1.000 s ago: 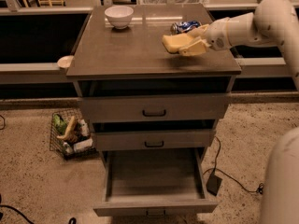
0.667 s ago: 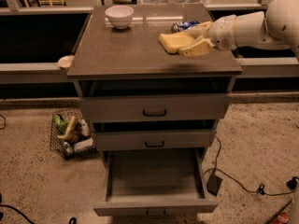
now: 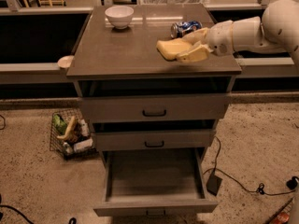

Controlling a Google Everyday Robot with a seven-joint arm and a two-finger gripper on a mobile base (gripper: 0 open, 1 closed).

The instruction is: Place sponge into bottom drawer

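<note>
The pale yellow sponge is held in my gripper just above the right part of the cabinet top. The gripper's cream fingers close around the sponge's right end; the arm comes in from the right. The bottom drawer is pulled out below, and its wide tray interior shows nothing inside. The sponge sits well above and behind the open drawer.
A blue soda can lies on its side behind the gripper. A white bowl stands at the back left of the top. Two upper drawers are shut. A wire basket sits on the floor left; cables and a power brick lie right.
The gripper with the sponge has shifted slightly left over the cabinet top. The arm's elbow has moved a little further out to the right.
</note>
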